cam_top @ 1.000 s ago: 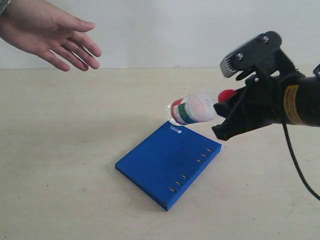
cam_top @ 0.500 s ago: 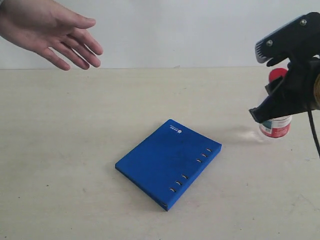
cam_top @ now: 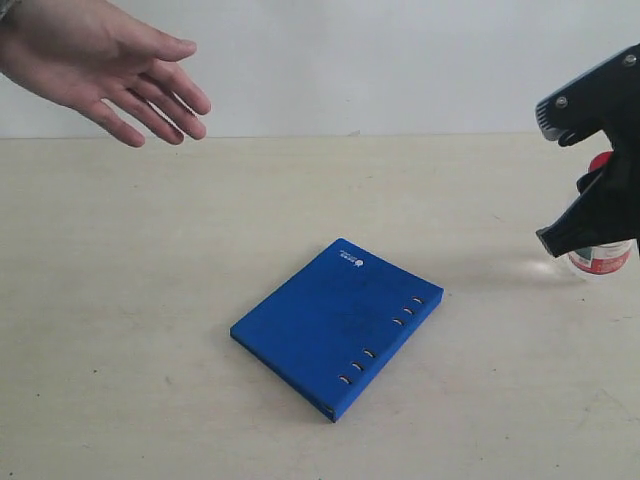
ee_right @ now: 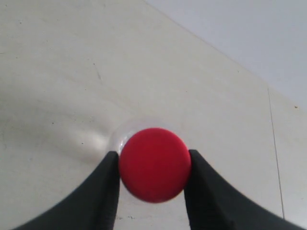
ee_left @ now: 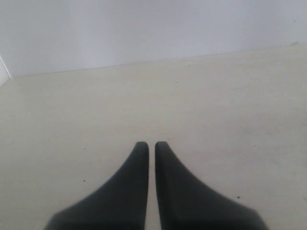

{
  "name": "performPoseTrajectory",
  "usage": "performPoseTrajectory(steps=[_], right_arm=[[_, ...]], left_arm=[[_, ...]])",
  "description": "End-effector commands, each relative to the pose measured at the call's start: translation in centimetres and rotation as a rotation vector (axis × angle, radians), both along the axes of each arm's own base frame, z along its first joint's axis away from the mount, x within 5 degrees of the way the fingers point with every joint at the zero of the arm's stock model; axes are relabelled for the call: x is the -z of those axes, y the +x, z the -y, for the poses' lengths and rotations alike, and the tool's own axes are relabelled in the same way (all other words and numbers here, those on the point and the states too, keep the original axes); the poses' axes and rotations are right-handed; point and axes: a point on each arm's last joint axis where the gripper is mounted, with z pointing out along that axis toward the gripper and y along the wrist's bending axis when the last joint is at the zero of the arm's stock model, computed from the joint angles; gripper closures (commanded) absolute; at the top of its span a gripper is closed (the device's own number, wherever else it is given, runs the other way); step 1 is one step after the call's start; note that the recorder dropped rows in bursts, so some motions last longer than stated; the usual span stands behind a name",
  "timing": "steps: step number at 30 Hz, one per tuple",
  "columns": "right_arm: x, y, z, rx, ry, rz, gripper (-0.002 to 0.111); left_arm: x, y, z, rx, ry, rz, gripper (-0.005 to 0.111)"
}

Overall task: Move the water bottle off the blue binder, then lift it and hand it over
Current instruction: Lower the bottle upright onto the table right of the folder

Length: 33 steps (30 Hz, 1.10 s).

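Observation:
The water bottle (cam_top: 601, 261) stands upright on the table at the far right, well off the blue binder (cam_top: 335, 325), which lies flat in the middle. My right gripper (cam_top: 573, 236) is shut on the bottle and hides most of it. In the right wrist view the red cap (ee_right: 154, 165) sits between the two black fingers of the right gripper (ee_right: 153, 154), touching both. My left gripper (ee_left: 148, 143) is shut on nothing over bare table and is out of the exterior view.
An open human hand (cam_top: 105, 60) reaches in, thumb up, at the upper left above the table. The pale table (cam_top: 150, 300) runs back to a white wall.
My right gripper has carried the bottle from above the binder's far corner rightward and down to the table's right side, turning it from tilted to upright. The hand barely moved.

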Motion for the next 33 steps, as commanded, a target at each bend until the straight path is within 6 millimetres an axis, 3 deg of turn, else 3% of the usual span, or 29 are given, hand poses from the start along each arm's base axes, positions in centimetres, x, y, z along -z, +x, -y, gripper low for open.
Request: performPoseTrajectory(steps=[1,15,29,33], right_arm=[[-0.1,0.0,0.1,0.015,0.013,0.01,0.108],[-3.5,-0.7,0.3,0.056,0.246,0.249,0.108],[-4.3,-0.4,-0.4,0.044,0.428,0.349,0.108],[-3.4,-0.6,-0.3,0.068,0.452,0.325,0.108]], left_arm=[[-0.2,0.0,0.1,0.01,-0.006,0.009,0.102],[-0.2,0.0,0.1,0.01,-0.006,0.009,0.102],[-0.2,0.0,0.1,0.01,-0.006,0.009,0.102],[-0.2,0.0,0.1,0.01,-0.006,0.009,0.102]])
